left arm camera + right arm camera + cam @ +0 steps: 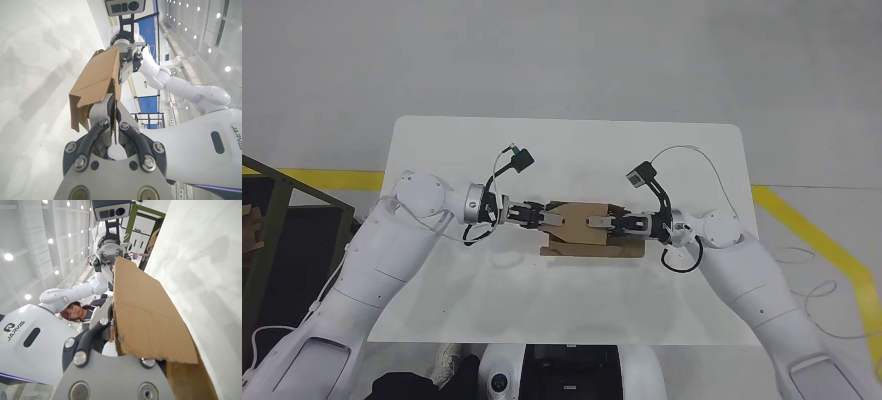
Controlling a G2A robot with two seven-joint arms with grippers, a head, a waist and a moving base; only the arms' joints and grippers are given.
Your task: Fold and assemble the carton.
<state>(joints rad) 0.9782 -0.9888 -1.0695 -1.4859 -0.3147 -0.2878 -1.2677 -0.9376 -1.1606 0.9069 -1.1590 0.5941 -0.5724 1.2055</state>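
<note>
A brown cardboard carton (pixel 585 226) hangs above the middle of the white table (pixel 442 140), held between both arms. My left gripper (pixel 548 216) is shut on the carton's left edge; in the left wrist view its fingers (pixel 121 111) pinch a thin cardboard panel (pixel 98 79). My right gripper (pixel 610 223) is shut on the opposite edge, where the carton (pixel 143 313) covers one finger and the other finger (pixel 100 313) shows beside it. The carton looks partly unfolded, with flaps hanging loose.
A green-framed rack (pixel 267 230) with cardboard stands off the table's left side. Yellow floor tape (pixel 802 225) runs past the table's right. The table around the carton is bare.
</note>
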